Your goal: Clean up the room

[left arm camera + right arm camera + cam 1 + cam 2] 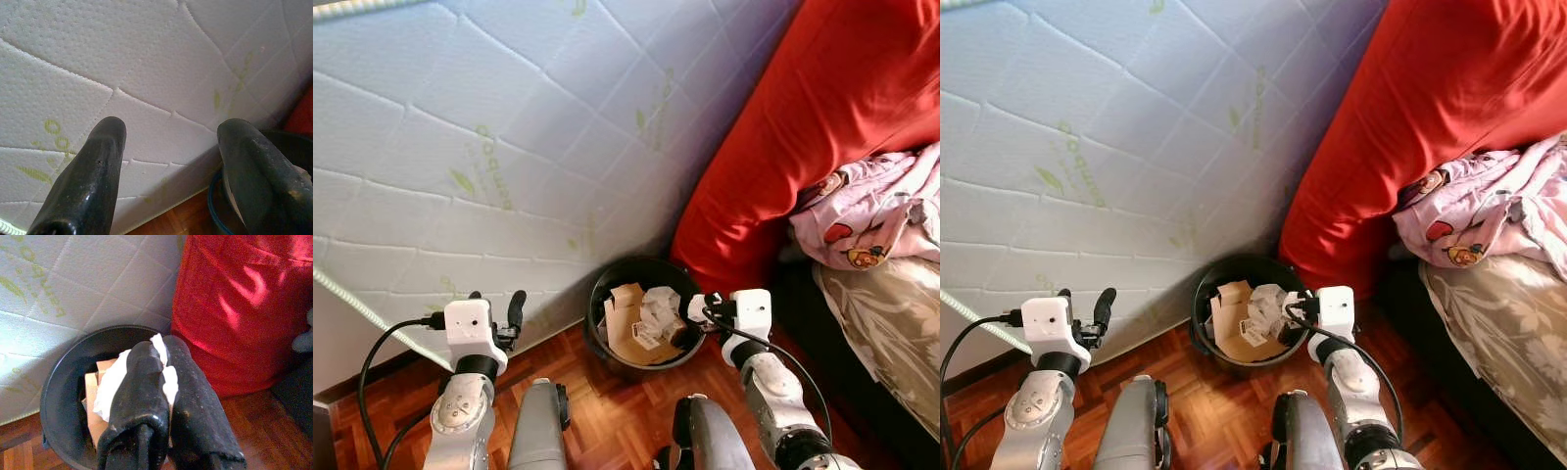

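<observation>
Crumpled white paper is the thing in play, pinched between the two black fingers of the right gripper, and that gripper hangs right over the black waste bin. The wrist view shows it best: the fingers are pressed together with the white scrap squeezed out along the seam between them and a loose flap hanging down on one side.

It looks light and soft, with no stiffness to speak of. It should crush rather than slip, so a pinch across the bunched middle is the sensible hold, and that is roughly where the fingers have it. The risk, as I judge it, is the other way: thin paper can cling to the pads when the fingers part, so the drop may need a little clearance.

The bin stands on the wooden parquet floor, tucked in the corner between the quilted white mattress leaning upright and the red bedding. It is already well loaded with brown cardboard pieces and more white scraps.

On the other side, the left gripper is raised near the mattress with its fingers spread wide apart and nothing between them.

Over on the right lies a pink patterned cloth, heaped on the bed.
</observation>
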`<state>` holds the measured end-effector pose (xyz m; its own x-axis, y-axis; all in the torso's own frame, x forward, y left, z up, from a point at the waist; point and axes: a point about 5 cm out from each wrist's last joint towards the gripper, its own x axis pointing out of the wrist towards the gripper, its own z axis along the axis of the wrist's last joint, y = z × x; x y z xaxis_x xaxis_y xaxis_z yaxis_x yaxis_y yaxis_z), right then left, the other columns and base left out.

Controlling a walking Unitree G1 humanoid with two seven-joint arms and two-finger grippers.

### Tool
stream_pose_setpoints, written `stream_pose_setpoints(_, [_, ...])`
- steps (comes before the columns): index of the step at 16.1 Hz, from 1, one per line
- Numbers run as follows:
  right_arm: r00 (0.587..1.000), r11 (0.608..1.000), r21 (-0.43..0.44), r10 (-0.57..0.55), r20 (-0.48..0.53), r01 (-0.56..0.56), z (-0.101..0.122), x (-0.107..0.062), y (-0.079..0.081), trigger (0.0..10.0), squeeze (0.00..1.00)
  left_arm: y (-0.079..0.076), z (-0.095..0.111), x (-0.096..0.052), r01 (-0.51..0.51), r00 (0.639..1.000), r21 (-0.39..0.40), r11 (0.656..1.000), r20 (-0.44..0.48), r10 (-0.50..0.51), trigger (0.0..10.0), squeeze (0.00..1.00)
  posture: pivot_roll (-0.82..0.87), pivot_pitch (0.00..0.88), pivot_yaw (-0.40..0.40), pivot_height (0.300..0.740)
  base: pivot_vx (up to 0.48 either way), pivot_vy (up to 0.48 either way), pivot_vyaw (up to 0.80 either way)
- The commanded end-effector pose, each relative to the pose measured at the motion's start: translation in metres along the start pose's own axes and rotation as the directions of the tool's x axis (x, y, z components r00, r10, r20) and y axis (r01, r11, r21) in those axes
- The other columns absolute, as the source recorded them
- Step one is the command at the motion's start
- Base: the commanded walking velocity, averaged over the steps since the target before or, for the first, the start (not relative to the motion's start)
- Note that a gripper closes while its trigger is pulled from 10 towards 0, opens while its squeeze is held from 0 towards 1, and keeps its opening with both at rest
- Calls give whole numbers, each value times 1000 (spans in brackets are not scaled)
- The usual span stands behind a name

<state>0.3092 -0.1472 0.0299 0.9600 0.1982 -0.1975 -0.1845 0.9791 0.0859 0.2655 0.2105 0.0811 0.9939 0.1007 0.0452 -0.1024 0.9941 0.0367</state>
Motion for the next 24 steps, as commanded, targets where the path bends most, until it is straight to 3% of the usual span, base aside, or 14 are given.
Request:
stream_pose_setpoints(1, [1000,1000,10,3,-27,-2,-5,-1,0,10000,0,1,-1,-2,3,1000,4,1000,-13,-3,10000,0,169,222,-75,611,277,0,0])
stream_pose_setpoints(14, [999,1000,17,25,-35,-24,-6,-1,4,10000,0,0,0,-1,5,1000,-1,1000,-2,-5,10000,0,170,223,-73,611,293,0,0])
stream_pose_setpoints(17, [991,994,10,114,-64,-113,-7,2,13,10000,0,-2,1,0,10,1000,-2,1000,2,-10,10000,0,170,225,-73,611,0,0,0])
stream_pose_setpoints(22, [989,989,28,144,-42,-143,16,20,21,10000,0,-4,4,2,17,1000,-6,1000,13,-17,10000,0,181,235,-74,611,0,0,0])
stream_pose_setpoints(24, [993,993,43,109,-49,-107,25,27,19,10000,0,-7,8,4,19,999,-9,1000,26,-19,10000,0,197,244,-78,611,0,0,0])
